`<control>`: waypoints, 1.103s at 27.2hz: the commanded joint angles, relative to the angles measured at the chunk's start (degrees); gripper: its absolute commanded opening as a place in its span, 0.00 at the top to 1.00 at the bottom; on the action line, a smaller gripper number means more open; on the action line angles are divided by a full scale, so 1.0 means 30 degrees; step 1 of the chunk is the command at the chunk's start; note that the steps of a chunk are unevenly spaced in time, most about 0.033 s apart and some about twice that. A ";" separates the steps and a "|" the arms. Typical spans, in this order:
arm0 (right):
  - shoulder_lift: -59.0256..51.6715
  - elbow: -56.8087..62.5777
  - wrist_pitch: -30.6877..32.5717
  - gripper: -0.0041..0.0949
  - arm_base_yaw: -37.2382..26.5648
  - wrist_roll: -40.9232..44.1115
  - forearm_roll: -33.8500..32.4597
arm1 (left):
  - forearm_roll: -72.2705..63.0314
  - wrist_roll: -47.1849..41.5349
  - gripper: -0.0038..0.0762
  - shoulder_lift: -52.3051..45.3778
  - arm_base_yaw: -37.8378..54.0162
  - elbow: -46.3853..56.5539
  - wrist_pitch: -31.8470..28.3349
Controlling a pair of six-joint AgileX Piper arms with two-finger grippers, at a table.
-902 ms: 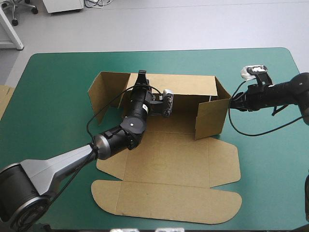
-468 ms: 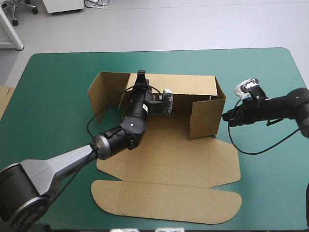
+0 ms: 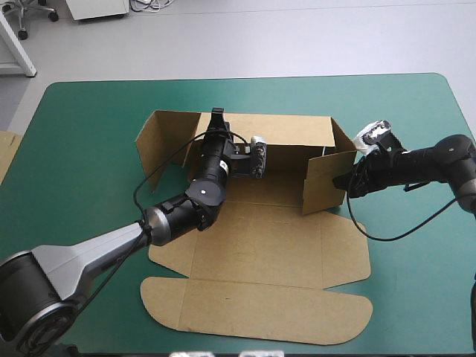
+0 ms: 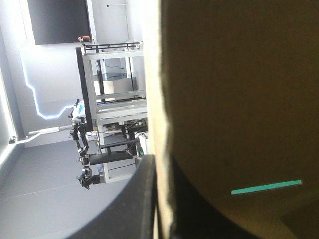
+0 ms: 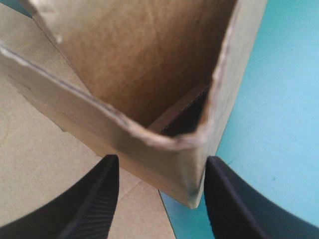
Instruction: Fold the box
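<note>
High view: a teal-green table [image 3: 89, 119] fills most of the frame, and the brown box [image 3: 260, 253] lies at its centre, partly raised. We see its long back wall standing across the upper middle. An end flap stands at an angle at the upper left, and an end wall with an inward-turned flap stands at the right. The base and the round-cornered lid panel lie flat toward the lower edge. The left gripper [image 3: 217, 115] reaches in from the lower left and sits on the back wall's top edge. The right gripper [image 3: 341, 182] comes from the right and meets the inward-turned flap. A strip of more board [image 3: 4, 152] shows at the far left.

Left wrist view: the left gripper [image 4: 160, 169] is pinched narrow, and the box [image 4: 239, 99] wall stands edge-on between its black fingers [image 4: 142, 199].

Right wrist view: the right gripper [image 5: 159, 169] stands half open. A folded corner of the box [image 5: 149, 64] sits between its fingers [image 5: 99, 199], with flat board under one and teal-green table under the other.
</note>
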 commanded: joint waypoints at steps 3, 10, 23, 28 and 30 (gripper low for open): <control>-0.0774 -0.0404 -0.0718 0.45 0.1189 -0.0311 0.1101 | 0.0406 -0.0268 0.96 -0.0654 -0.0049 -0.0478 0.0273; -0.0817 -0.0115 -0.2725 0.47 0.2720 0.2104 0.0695 | 0.0406 -0.0268 0.96 -0.0654 -0.0049 -0.0478 0.0273; -0.3285 0.5130 -1.3443 0.52 0.6084 0.1606 0.4348 | 0.0316 -0.0757 0.96 -0.0654 -0.0049 -0.0478 0.0393; -0.3620 0.6026 -1.6689 0.52 0.7839 0.1814 0.5583 | 0.0316 -0.0827 0.96 -0.0654 -0.0049 -0.0478 0.0393; -0.3620 0.6232 -1.7463 0.56 0.8277 0.1814 0.5973 | 0.0316 -0.0827 0.96 -0.0654 -0.0049 -0.0478 0.0393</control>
